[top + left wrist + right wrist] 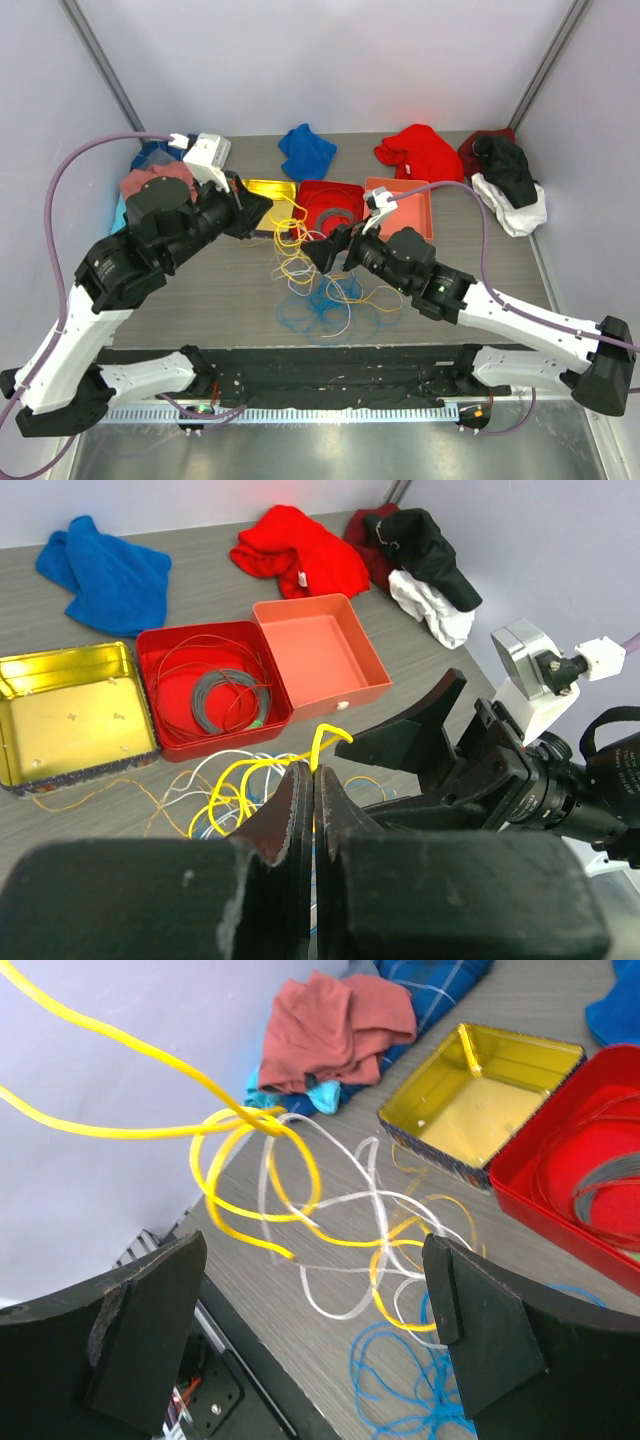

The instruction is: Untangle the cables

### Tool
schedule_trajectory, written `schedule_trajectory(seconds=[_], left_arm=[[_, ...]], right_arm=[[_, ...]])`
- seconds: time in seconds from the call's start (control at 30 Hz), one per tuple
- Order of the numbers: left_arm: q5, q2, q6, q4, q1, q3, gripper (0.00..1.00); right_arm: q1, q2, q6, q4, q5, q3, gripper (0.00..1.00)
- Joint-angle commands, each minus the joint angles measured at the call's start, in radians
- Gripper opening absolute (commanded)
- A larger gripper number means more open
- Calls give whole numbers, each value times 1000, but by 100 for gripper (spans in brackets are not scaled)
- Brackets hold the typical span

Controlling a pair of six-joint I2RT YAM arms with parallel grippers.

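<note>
the yellow cable (330, 736) is being clamped in the left tool (313, 780), its fingers together. the right tool (312, 1260) is being held apart, the nearer one to the knot (262, 1120) just ahead and above it; the blue cable is lying on the counter (220, 290) beneath.

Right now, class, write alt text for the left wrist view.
The left tool, shut, pinches a yellow cable above a tangle of yellow and white cables. Behind lie an open gold tin and a red tin holding a grey coil.
</note>
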Motion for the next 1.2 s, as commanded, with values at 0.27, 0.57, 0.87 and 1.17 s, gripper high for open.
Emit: schedule_trajectory(seconds=[0.27, 0.57, 0.87, 1.17], left_arm=[[50, -17, -16, 65, 4, -13, 2], [6, -48, -10, 65, 4, -9, 2], [-233, -66, 32, -20, 4, 76, 0], [-448, -89, 47, -68, 4, 120, 0]], right_arm=[[7, 81, -17, 137, 15, 24, 91], [9, 69, -17, 95, 114, 1, 6], [7, -150, -31, -141, 304, -103, 1], [6, -371, 96, -512, 542, -192, 1]])
